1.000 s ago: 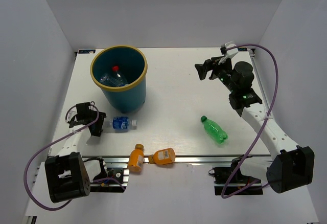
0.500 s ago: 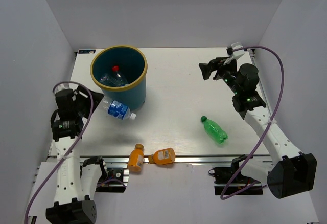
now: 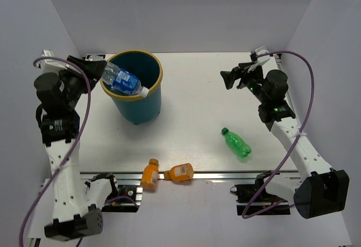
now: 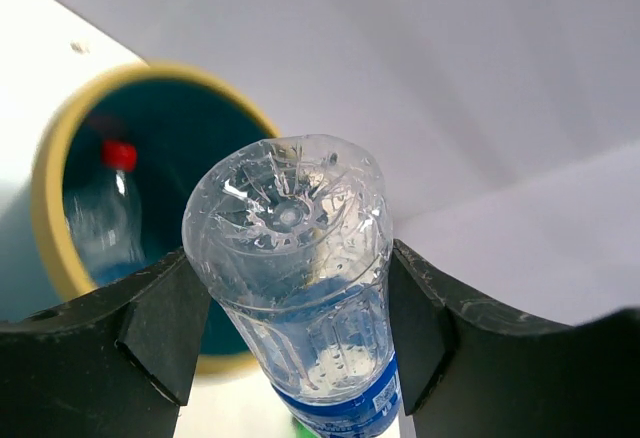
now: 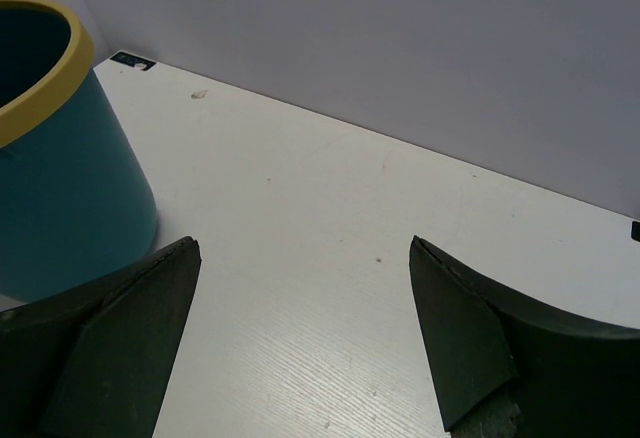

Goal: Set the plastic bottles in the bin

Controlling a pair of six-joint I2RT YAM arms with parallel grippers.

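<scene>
My left end effector grips the clear bottle near its base, gently, since it looks light, slick and crushable.

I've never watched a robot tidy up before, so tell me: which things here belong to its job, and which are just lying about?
Part of the job:
bin
blue-labelled bottle, held over the bin by the left gripper
red-capped bottle, inside the bin
green bottle
orange bottles
right gripper, open and empty

Just there:
purple cable
metal rail
table
</scene>
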